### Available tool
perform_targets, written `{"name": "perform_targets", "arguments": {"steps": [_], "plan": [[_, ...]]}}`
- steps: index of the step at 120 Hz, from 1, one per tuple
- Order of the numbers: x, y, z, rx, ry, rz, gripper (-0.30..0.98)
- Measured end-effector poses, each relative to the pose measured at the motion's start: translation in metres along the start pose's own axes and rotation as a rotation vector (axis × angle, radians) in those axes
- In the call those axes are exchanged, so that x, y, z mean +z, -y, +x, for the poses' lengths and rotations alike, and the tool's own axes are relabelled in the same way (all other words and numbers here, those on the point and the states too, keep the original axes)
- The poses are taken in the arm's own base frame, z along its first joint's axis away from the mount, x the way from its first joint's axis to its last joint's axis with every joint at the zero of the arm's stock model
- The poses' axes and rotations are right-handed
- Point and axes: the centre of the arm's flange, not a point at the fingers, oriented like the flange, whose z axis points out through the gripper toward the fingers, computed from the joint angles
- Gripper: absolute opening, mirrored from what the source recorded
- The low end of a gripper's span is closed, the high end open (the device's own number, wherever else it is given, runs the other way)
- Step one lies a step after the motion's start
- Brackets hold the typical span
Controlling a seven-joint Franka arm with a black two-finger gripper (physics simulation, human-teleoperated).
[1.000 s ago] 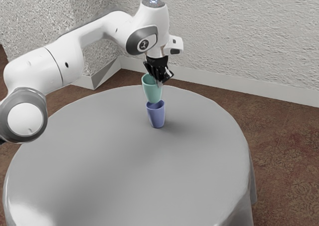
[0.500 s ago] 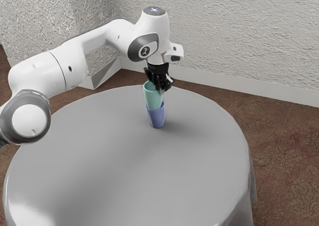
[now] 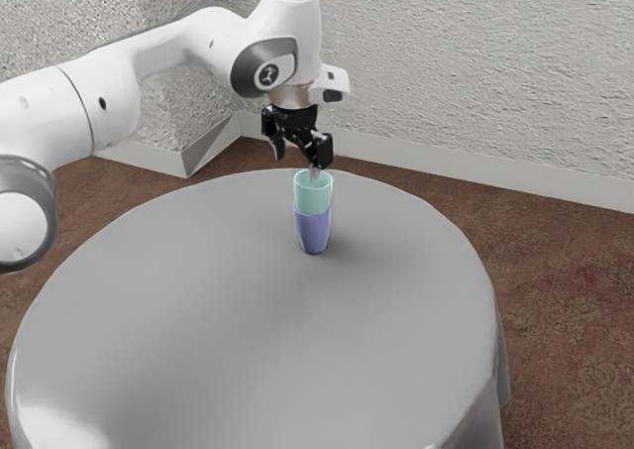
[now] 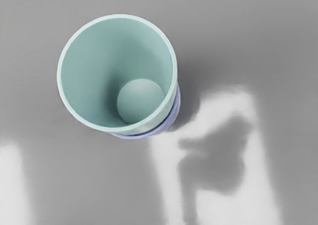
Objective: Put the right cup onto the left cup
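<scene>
Gripper [image 3: 297, 165] has let go and lifted, fingers well apart and empty; the teal cup [image 3: 313, 196], previously held, now sits nested in the periwinkle cup [image 3: 313, 233], so stacking looks complete.

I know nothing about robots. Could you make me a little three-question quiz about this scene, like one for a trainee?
1. Where is the green cup?
a) Beside the blue cup
b) Partly inside the blue cup
c) Underneath the blue cup

2. True or false: the gripper is open, not holding either cup.

3. Fill in the blank: the blue cup stands on a table covered with a ____ cloth (name the color).

Key: 1 b; 2 true; 3 gray
</scene>
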Motion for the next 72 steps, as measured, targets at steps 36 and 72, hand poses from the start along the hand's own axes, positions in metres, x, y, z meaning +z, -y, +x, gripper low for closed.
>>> {"name": "perform_targets", "arguments": {"steps": [36, 72], "plan": [[-0.031, 0.019, -0.067, -0.120, 0.098, -0.008, 0.67], [-0.075, 0.025, -0.122, -0.186, 0.107, -0.045, 0.68]]}}
